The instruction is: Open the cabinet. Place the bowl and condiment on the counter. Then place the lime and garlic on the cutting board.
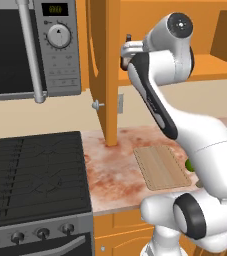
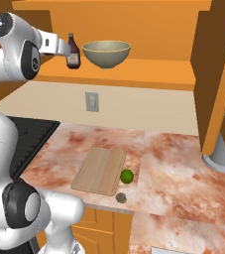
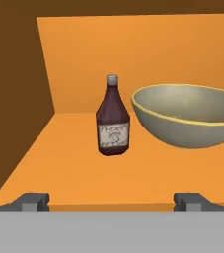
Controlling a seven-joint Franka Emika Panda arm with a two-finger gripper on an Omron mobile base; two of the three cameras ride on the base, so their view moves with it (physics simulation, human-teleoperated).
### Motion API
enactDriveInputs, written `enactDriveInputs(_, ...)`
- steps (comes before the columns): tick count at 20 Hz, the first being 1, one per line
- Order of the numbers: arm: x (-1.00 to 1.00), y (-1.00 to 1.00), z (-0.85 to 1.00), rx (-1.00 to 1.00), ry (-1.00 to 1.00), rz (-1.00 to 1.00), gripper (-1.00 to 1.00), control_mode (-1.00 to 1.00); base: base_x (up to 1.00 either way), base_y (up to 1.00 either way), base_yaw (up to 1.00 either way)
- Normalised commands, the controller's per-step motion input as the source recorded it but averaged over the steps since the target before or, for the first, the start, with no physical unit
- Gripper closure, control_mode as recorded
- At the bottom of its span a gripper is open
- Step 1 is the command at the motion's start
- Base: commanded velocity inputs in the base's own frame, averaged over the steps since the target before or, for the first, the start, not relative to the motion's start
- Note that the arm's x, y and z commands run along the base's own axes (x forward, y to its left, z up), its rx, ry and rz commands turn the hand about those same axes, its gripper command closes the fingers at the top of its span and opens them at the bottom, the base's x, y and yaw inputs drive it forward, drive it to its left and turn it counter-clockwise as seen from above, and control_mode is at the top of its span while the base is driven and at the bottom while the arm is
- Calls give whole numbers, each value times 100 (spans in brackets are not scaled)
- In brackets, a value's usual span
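Left base view: cabinet (image 1: 105,75) door is swung open, edge-on to the camera, knob facing the stove side; the arm reaches up to shelf height and blocks the shelf contents, gripper itself not readable here. Cutting board (image 1: 162,167) sits on the counter (image 1: 115,170) well below the hand, lime (image 1: 189,164) peeking out just beside the board's far edge behind the arm. Right base view: gripper (image 2: 64,48) is level with the shelf, condiment (image 2: 73,52) directly ahead of it and just beside the tips, bowl (image 2: 106,53) beyond the bottle on the far side; bottle is nearer than the bowl. Lime and garlic (image 2: 121,198) lie on the counter at the board's edge, not on it yet. Hand view: fingertips (image 3: 34,201) stand wide apart, nothing between them. Condiment is straight ahead, slightly left of centre, upright, long axis vertical, so it looks like a straight-in approach with jaws closing across the body. Dark brown bottle, narrow neck, grey cap, pale label facing the hand. Bowl is to its right, near but not touching, glossy olive-beige, upright.
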Motion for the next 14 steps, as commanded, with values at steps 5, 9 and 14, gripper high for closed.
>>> enactDriveInputs(5, 11, 0, 4, 0, 0, 0, -100, -100, 0, 0, 0)
enactDriveInputs(9, 2, 0, 14, 0, 0, 0, -100, -100, 0, 0, 0)
enactDriveInputs(14, 1, 0, 16, 0, 0, 0, -100, -100, 0, 0, 0)
